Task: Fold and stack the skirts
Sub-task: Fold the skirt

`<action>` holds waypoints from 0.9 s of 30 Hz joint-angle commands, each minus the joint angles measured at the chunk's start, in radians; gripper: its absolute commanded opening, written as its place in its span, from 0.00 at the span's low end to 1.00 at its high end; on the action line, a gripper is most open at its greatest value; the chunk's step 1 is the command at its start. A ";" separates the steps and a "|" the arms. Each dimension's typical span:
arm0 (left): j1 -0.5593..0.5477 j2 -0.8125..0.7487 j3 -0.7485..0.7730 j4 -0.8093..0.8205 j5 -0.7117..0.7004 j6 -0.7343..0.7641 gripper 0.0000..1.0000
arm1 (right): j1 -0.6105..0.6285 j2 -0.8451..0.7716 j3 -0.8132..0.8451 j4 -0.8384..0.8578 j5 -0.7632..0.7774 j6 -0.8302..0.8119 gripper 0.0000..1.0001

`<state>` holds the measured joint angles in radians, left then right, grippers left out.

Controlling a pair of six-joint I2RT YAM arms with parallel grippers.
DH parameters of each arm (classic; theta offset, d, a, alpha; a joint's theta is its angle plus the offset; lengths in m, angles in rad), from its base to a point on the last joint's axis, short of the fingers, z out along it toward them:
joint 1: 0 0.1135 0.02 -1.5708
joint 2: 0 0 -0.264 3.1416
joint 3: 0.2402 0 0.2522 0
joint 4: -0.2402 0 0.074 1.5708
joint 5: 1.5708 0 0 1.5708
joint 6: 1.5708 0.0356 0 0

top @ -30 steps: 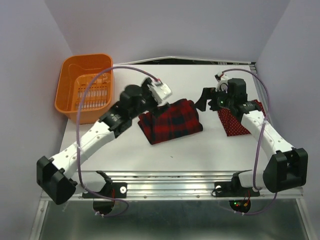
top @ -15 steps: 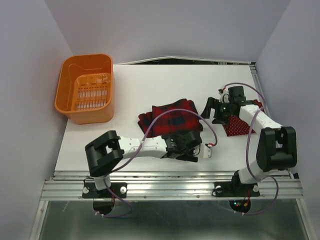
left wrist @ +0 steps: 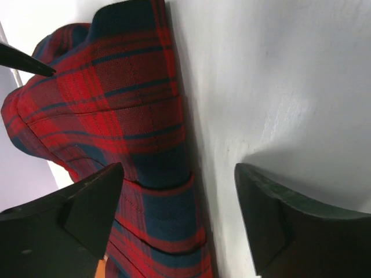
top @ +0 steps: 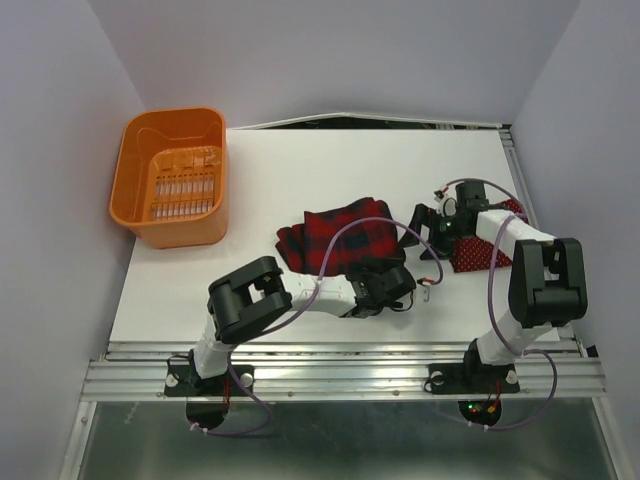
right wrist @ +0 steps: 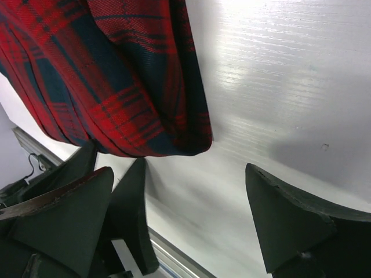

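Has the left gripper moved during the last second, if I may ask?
Yes: the left gripper swung away from the orange basket toward the near rail.

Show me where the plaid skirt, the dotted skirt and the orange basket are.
plaid skirt (top: 305,235), top view, left part of the folded cloth.
dotted skirt (top: 464,258), top view, near part of the cloth.
orange basket (top: 185,233), top view, near outer wall.

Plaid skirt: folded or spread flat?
Folded. The plaid skirt sits as a compact bundle, with stacked layers showing at its edge.
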<state>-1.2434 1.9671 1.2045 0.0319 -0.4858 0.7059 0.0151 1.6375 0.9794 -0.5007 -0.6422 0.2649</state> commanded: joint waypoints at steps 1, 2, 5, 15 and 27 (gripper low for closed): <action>0.018 0.021 0.003 0.034 -0.048 0.001 0.69 | 0.002 0.024 0.002 -0.005 -0.024 -0.026 1.00; 0.024 0.019 0.007 0.022 -0.016 -0.025 0.66 | 0.002 0.031 -0.001 -0.009 -0.002 -0.030 1.00; 0.059 -0.019 0.047 -0.049 0.084 -0.087 0.55 | 0.002 0.031 -0.022 -0.010 0.012 -0.050 1.00; 0.216 -0.146 0.076 -0.155 0.533 -0.183 0.38 | 0.002 0.024 -0.102 0.115 -0.206 -0.032 1.00; 0.275 -0.168 0.089 -0.168 0.727 -0.166 0.28 | 0.036 0.100 -0.205 0.488 -0.281 0.175 1.00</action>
<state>-0.9874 1.8633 1.2446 -0.1257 0.1398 0.5419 0.0307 1.6863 0.7898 -0.1581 -0.9092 0.4042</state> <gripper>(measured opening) 0.287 0.998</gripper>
